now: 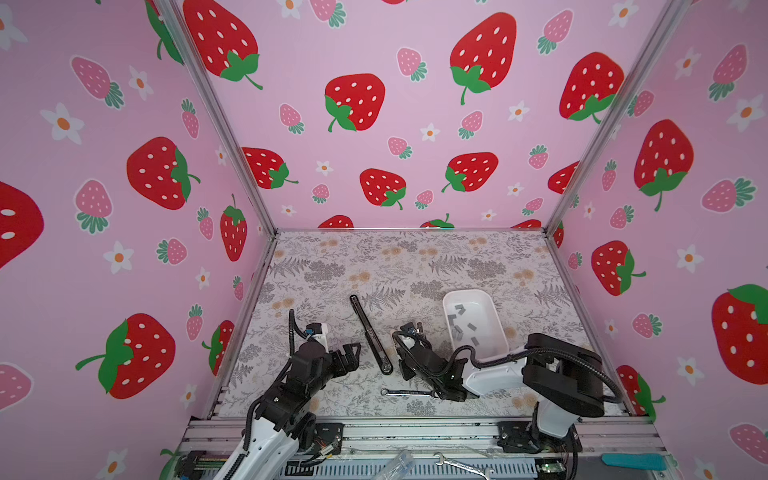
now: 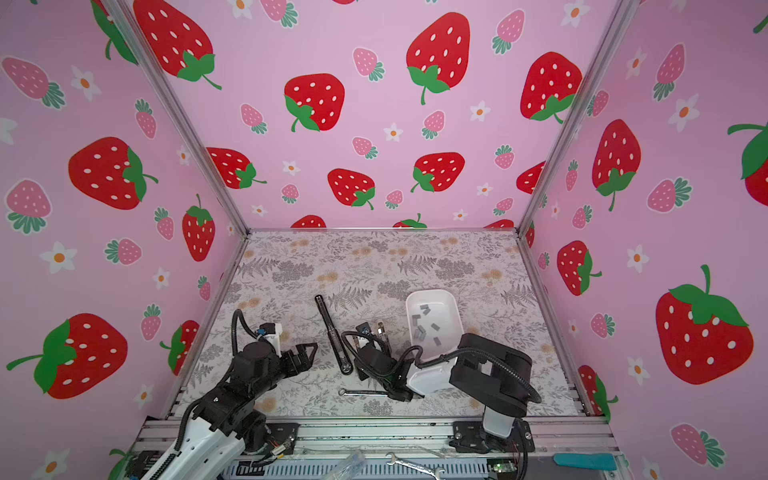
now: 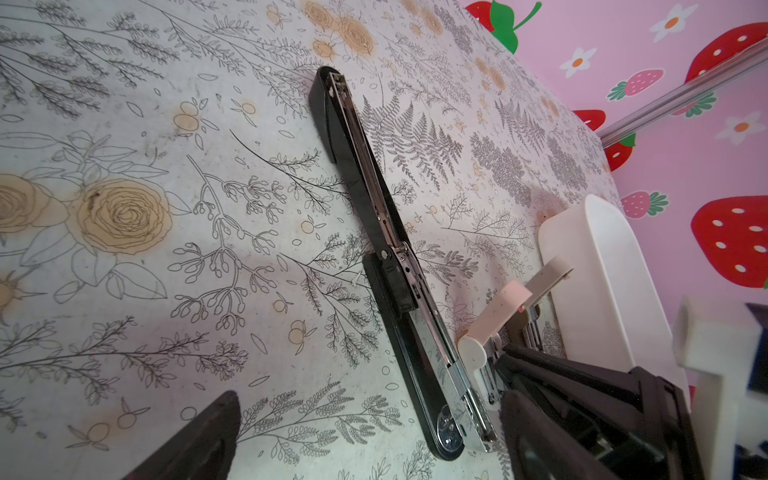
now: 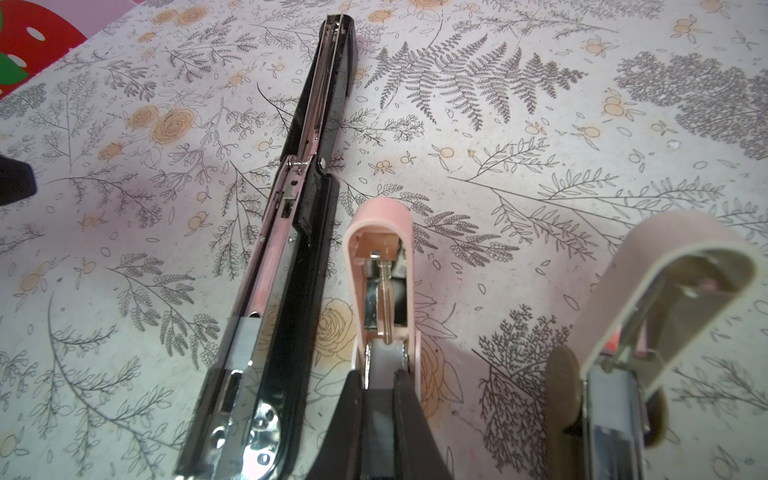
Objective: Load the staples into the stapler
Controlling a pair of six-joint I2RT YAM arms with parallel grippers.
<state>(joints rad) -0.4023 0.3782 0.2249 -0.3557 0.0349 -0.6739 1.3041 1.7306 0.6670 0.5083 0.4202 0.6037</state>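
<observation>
Several staples (image 1: 462, 325), white tray (image 1: 461, 291), centre-right of frame: expect light, stiff, slippery; pinch one across its long edges. Your left gripper (image 1: 354, 355) gapes; right gripper (image 4: 378, 374) seemingly clamps staple strip at pink mini stapler (image 4: 380, 216).

floral-papered table (image 1: 415, 266) carries a long black stapler (image 1: 371, 334) opened flat, a white tray (image 1: 490, 311) to its right, a silver wrench (image 1: 405, 392) near the front, and a pink mini stapler (image 4: 380, 266) beside a cream mini stapler (image 4: 673, 291).
</observation>
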